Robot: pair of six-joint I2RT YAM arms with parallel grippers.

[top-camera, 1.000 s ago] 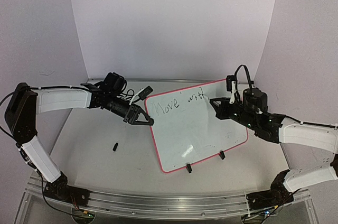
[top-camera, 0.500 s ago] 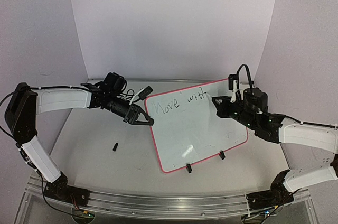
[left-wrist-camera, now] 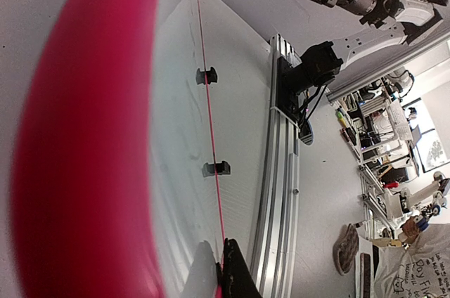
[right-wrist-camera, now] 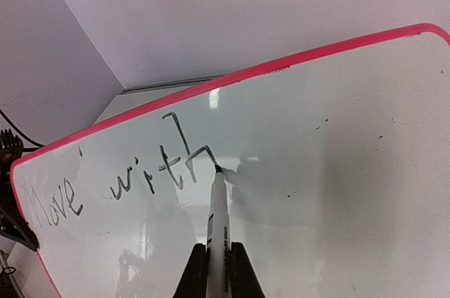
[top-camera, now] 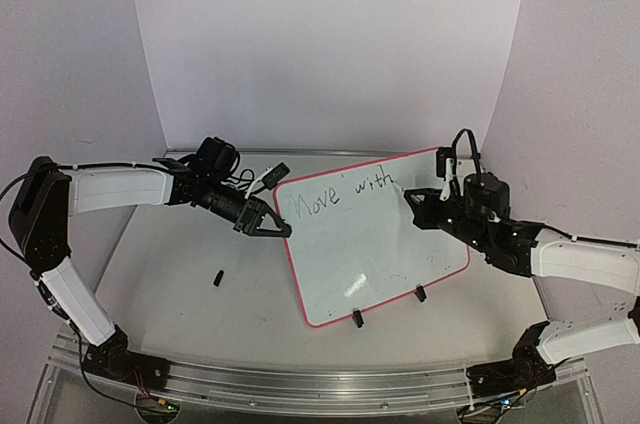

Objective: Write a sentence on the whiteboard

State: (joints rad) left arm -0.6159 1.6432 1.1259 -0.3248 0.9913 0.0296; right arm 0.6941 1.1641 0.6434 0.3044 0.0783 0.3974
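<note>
The whiteboard [top-camera: 380, 244] is propped upright on the surface [top-camera: 180, 264] between the two arms. Its left edge is clamped by the left tool [top-camera: 281, 229]. A marker [right-wrist-camera: 217, 221] is gripped in the closed right tool [right-wrist-camera: 218, 270], with its tip touching the board just after "with". So far the sentence [top-camera: 340, 192] reads "Move with".
</note>
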